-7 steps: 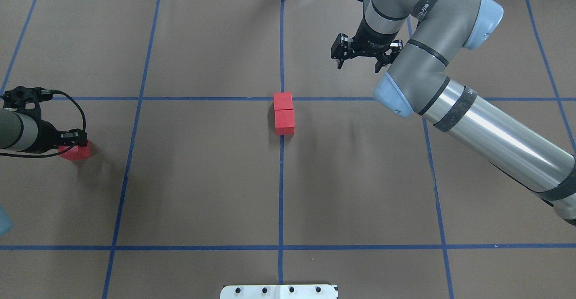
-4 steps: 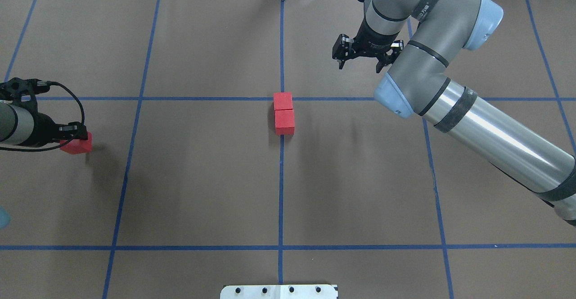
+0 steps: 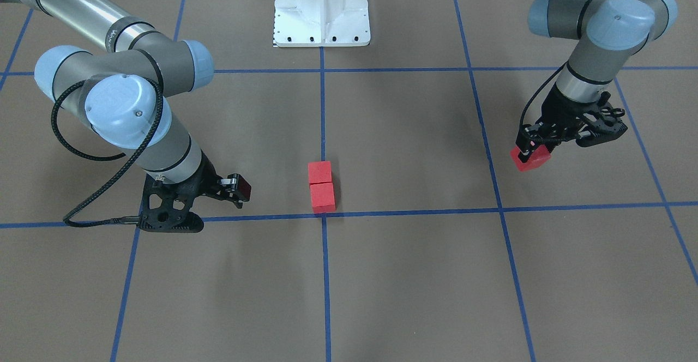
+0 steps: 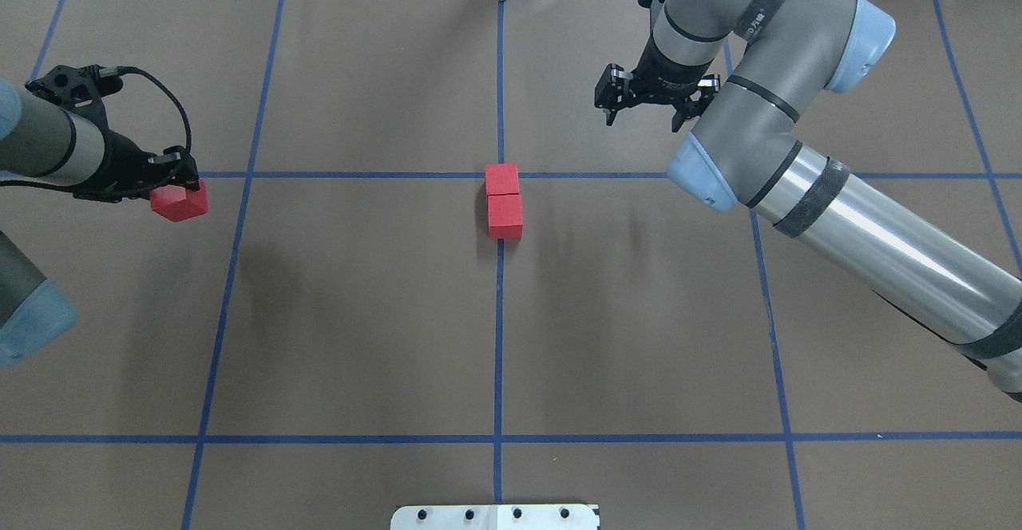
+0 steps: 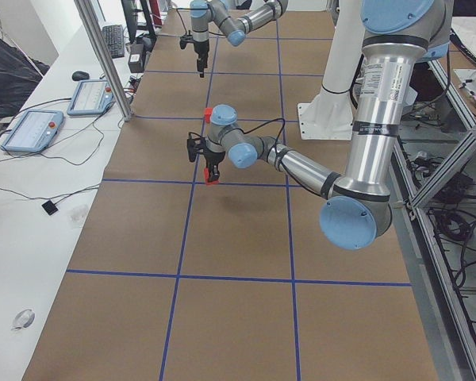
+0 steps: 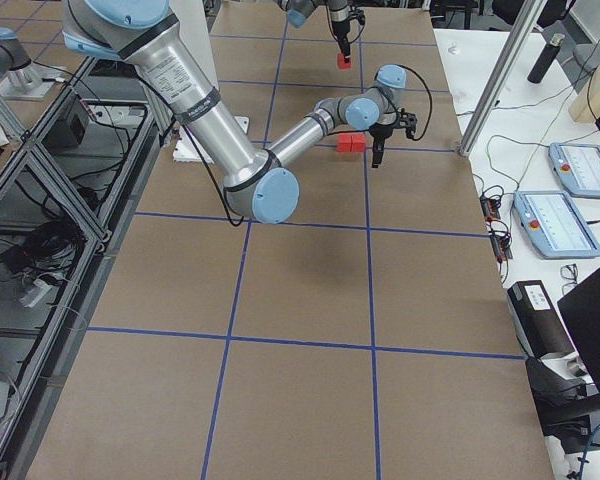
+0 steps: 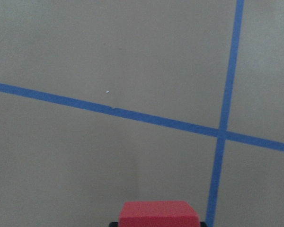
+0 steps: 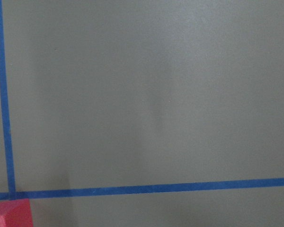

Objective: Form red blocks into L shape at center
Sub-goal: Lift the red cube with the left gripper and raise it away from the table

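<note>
Broadly, the brown gridded desk (image 4: 359, 314) carries two arms. The right arm (image 4: 862, 227) stops short of the center (image 3: 324, 215), and its end effector (image 4: 643, 121) hangs with both jaws spread wide, holding and touching nothing. The left arm (image 4: 40, 143) comes in low at the desk's left side. Its end effector (image 4: 174, 185) is clamped on one red block (image 4: 180, 201), whose shadow falls apart from it. The other two red blocks (image 4: 503, 199) lie touching in a straight row on the desk, the far one against the center crossing, well apart from the held block.
</note>
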{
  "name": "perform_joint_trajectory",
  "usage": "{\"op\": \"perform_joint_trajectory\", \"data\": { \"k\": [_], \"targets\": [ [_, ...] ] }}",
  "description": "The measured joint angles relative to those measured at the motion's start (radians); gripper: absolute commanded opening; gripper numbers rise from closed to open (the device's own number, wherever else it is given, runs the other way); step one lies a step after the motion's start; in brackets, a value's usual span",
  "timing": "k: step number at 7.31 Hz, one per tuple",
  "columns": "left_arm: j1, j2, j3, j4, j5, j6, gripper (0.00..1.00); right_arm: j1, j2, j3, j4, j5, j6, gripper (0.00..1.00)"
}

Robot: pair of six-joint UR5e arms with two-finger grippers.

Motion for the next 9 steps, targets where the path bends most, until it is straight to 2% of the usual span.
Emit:
{"op": "perform_joint_trajectory", "data": {
  "k": [5, 9],
  "targets": [
    [-0.035, -0.106, 0.115, -0.012, 0.002, -0.104, 0.0, 0.0, 0.002, -0.006, 0.002, 0.001, -0.013, 0.99],
    [-0.109, -0.321, 0.257, 0.181, -0.018, -0.172, 0.0, -0.001, 0.002, -0.007, 0.002, 0.0, -0.009, 0.99]
  ]
}}
